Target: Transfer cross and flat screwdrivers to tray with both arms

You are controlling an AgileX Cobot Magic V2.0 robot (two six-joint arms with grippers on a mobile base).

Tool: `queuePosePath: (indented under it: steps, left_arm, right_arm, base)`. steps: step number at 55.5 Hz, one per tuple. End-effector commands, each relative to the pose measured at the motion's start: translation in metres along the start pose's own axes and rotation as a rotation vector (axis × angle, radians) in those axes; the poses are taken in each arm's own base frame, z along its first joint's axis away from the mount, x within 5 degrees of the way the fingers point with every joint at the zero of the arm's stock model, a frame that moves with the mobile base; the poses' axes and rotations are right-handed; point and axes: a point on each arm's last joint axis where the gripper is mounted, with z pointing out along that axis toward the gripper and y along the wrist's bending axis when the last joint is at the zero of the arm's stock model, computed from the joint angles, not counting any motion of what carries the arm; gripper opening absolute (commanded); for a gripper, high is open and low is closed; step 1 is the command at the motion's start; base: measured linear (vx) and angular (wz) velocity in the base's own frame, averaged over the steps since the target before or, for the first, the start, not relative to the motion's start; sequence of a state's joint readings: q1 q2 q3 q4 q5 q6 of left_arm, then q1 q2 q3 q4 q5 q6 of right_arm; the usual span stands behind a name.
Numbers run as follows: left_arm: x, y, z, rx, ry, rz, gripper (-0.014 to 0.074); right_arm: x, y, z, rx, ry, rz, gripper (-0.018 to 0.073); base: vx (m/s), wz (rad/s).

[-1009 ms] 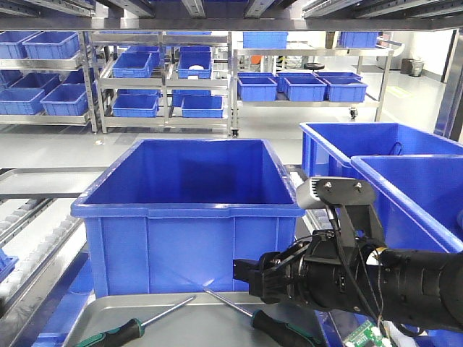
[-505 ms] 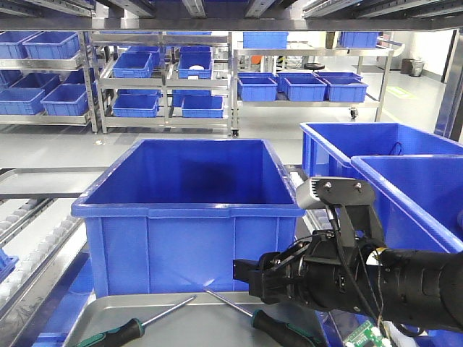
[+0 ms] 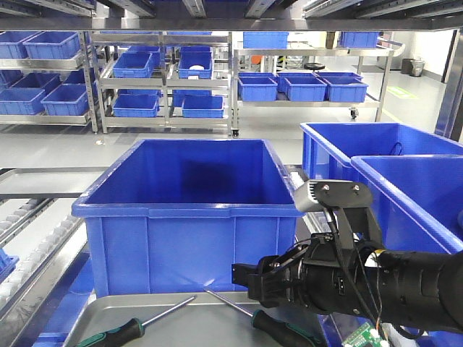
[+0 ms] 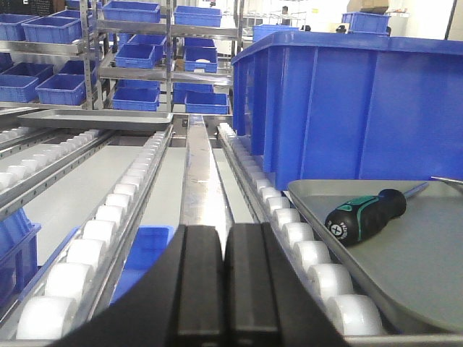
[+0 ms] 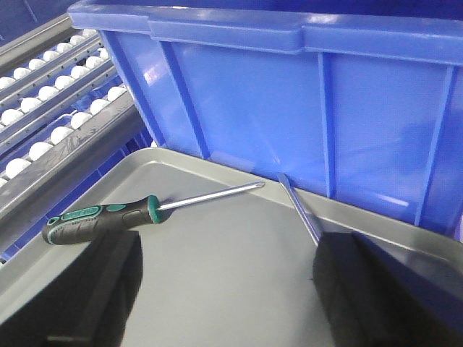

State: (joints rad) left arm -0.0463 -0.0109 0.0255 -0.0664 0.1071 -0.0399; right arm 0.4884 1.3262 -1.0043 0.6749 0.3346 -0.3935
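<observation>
Two black-and-green screwdrivers lie on the silver-grey tray [image 3: 181, 318]. The left screwdriver [image 3: 119, 332] has its shaft pointing back right, and it shows again as the screwdriver [image 5: 101, 217] and, handle end on, the screwdriver [image 4: 365, 213]. The right screwdriver [image 3: 278, 329] shows only its shaft [image 5: 300, 210] in the right wrist view; its handle is hidden behind a finger. My right gripper [image 3: 246, 278] [image 5: 228, 289] hovers open over the tray, holding nothing. My left gripper [image 4: 224, 282] is shut and empty, over the roller conveyor left of the tray [image 4: 412, 282].
A large blue bin [image 3: 188, 210] stands right behind the tray, also seen as the bin [image 5: 289, 108]. More blue bins [image 3: 391, 173] sit to the right. Roller tracks [image 4: 108, 217] run along the left, with a small blue bin [image 4: 145, 246] below them. Shelving with bins [image 3: 159, 79] fills the background.
The right arm has barely moved. Both screwdrivers lie where they were.
</observation>
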Motion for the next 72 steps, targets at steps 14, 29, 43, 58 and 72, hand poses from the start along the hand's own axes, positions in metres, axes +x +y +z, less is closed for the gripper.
queuePosePath:
  steps: [14, 29, 43, 58, 72]
  left_arm:
    - [-0.015, -0.001, -0.002, 0.006, -0.102, -0.01, -0.0006]
    - [-0.015, -0.001, -0.002, 0.006, -0.102, -0.01, -0.0006]
    - [-0.015, -0.001, -0.002, 0.006, -0.102, -0.01, -0.0006]
    - [-0.015, -0.001, -0.002, 0.006, -0.102, -0.01, -0.0006]
    - [-0.015, -0.001, -0.002, 0.006, -0.102, -0.01, -0.0006]
  right_arm:
    - [-0.018, 0.004, -0.013, 0.003, -0.106, -0.008, 0.0565]
    - [-0.019, 0.009, -0.036, 0.004, -0.142, -0.048, 0.0497]
    - [0.029, -0.004, -0.085, 0.093, -0.26, -0.038, 0.0322]
    - [0.097, -0.035, -0.129, 0.241, -0.334, 0.024, 0.0074]
    - [0.16, -0.051, -0.164, 0.396, -0.503, 0.009, -0.0012]
  base:
    - [0.0, 0.0]
    - [0.0, 0.0]
    - [0.0, 0.0]
    - [0.0, 0.0]
    - [0.0, 0.0]
